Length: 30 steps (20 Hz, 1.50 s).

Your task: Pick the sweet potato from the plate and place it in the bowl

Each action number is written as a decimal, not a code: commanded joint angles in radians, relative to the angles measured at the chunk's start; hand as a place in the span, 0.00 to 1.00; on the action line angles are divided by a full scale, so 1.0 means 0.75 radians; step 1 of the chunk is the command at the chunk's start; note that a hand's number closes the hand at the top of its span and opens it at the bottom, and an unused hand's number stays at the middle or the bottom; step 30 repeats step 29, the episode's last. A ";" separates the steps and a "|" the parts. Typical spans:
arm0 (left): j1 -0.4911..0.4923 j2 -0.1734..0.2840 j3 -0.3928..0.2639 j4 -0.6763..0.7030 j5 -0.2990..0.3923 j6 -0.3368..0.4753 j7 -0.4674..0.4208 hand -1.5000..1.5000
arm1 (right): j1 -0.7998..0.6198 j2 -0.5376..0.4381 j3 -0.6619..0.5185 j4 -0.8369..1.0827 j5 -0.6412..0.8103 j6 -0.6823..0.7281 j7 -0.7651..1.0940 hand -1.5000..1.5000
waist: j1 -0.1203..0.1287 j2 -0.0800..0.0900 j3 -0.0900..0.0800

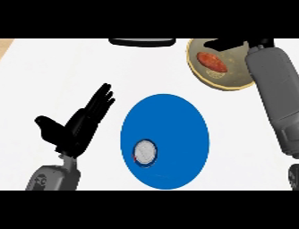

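Observation:
The reddish-orange sweet potato [211,62] lies inside the tan bowl [235,80] at the far right of the counter. My right hand [230,44] hovers over the bowl's far rim, just above the sweet potato and apart from it. Its fingers stretch leftward and hold nothing, and its grey forearm covers the bowl's right side. The blue plate [172,120] sits at the centre, with only a small round grey-white object [145,151] on its near left part. To the left of the plate, my left hand [79,125] rests open with its fingers pointing up.
A dark oblong object [142,42] lies at the counter's far edge, left of the bowl. The counter top is white, with wooden strips showing at the far left and far right corners.

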 commanded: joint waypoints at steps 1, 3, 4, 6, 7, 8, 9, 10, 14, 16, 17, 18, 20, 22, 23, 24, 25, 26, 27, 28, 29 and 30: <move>0.030 -0.007 0.006 0.027 0.000 0.003 -0.020 0.50 | 0.055 0.032 -0.173 -0.073 -0.244 0.040 -0.281 0.00 | -0.033 -0.011 -0.001; 0.054 -0.012 0.005 -0.003 -0.014 0.030 -0.009 0.50 | 0.131 0.043 -0.182 -0.159 -0.313 0.146 -0.395 0.00 | -0.074 -0.034 -0.003; 0.059 -0.001 0.029 0.008 0.009 0.006 -0.041 0.50 | 0.103 0.036 -0.190 -0.207 -0.343 0.186 -0.372 0.00 | -0.080 -0.038 -0.004; 0.046 0.005 0.047 -0.010 -0.007 0.045 -0.008 0.50 | 0.219 0.045 -0.198 -0.307 -0.410 0.289 -0.442 0.00 | -0.106 -0.046 -0.005; 0.019 0.046 0.097 0.013 0.027 0.020 0.017 0.50 | 0.266 0.052 -0.194 -0.371 -0.437 0.341 -0.431 0.00 | -0.120 -0.050 -0.005; 0.040 0.036 0.078 0.008 0.002 0.034 0.005 0.50 | 0.295 0.059 -0.195 -0.439 -0.470 0.398 -0.395 0.00 | -0.136 -0.058 -0.006; 0.073 0.019 0.057 -0.012 0.006 0.029 0.004 0.50 | 0.347 0.061 -0.190 -0.516 -0.497 0.432 -0.360 0.00 | -0.116 -0.051 -0.006; 0.097 0.020 0.054 -0.023 -0.018 0.043 -0.032 0.50 | 0.397 0.100 -0.189 -0.583 -0.526 0.463 -0.390 0.00 | -0.143 -0.064 -0.007; 0.093 0.025 0.069 -0.023 0.001 0.041 -0.002 0.50 | 0.673 0.102 -0.182 -0.861 -0.609 0.620 -0.457 0.00 | -0.180 -0.070 -0.007; 0.124 0.050 0.106 -0.070 0.032 0.042 0.028 0.50 | 0.802 0.125 -0.169 -0.989 -0.642 0.694 -0.451 0.00 | -0.195 -0.081 -0.008; 0.122 0.067 0.131 -0.044 0.029 0.037 0.000 0.50 | 0.878 0.124 -0.171 -1.056 -0.664 0.738 -0.457 0.00 | -0.205 -0.077 -0.009; 0.161 0.033 0.082 -0.101 0.001 0.067 0.012 0.50 | 0.971 0.082 -0.186 -1.104 -0.680 0.798 -0.480 1.00 | -0.203 -0.080 -0.007; 0.185 0.031 0.097 -0.059 0.007 0.058 -0.027 0.50 | 1.097 0.124 -0.166 -1.257 -0.710 0.854 -0.498 1.00 | -0.226 -0.081 -0.010; 0.168 0.046 0.099 -0.101 0.004 0.062 0.000 0.50 | 1.331 0.099 -0.210 -1.332 -0.743 0.939 -0.604 1.00 | -0.231 -0.073 -0.007; 0.182 0.052 0.097 -0.106 0.013 0.046 -0.002 0.50 | 1.407 0.167 -0.168 -1.402 -0.746 0.967 -0.594 1.00 | -0.234 -0.077 -0.009; 0.179 0.039 0.116 -0.061 0.004 0.071 -0.023 0.50 | 1.493 0.133 -0.218 -1.430 -0.817 1.049 -0.618 1.00 | -0.252 -0.070 -0.009; 0.155 0.065 0.128 -0.108 0.021 0.062 0.021 0.50 | 1.604 0.145 -0.205 -1.483 -0.796 1.075 -0.650 1.00 | -0.248 -0.071 -0.008; 0.168 0.076 0.137 -0.076 0.018 0.036 -0.035 0.50 | 1.719 0.167 -0.215 -1.536 -0.797 1.096 -0.713 1.00 | -0.224 -0.058 -0.009; 0.171 0.050 0.117 -0.071 0.023 0.048 -0.008 0.50 | 1.826 0.208 -0.170 -1.561 -0.750 1.121 -0.746 1.00 | -0.243 -0.059 -0.009; 0.195 0.058 0.118 -0.080 0.033 0.025 -0.028 0.50 | 1.928 0.203 -0.159 -1.592 -0.763 1.187 -0.784 1.00 | -0.221 -0.056 -0.009; 0.160 0.054 0.090 -0.102 0.006 0.042 0.005 0.50 | 2.021 0.206 -0.135 -1.639 -0.745 1.213 -0.830 1.00 | -0.205 -0.052 -0.007; 0.160 0.054 0.090 -0.102 0.006 0.042 0.005 0.50 | 2.021 0.206 -0.135 -1.639 -0.745 1.213 -0.830 1.00 | -0.205 -0.052 -0.007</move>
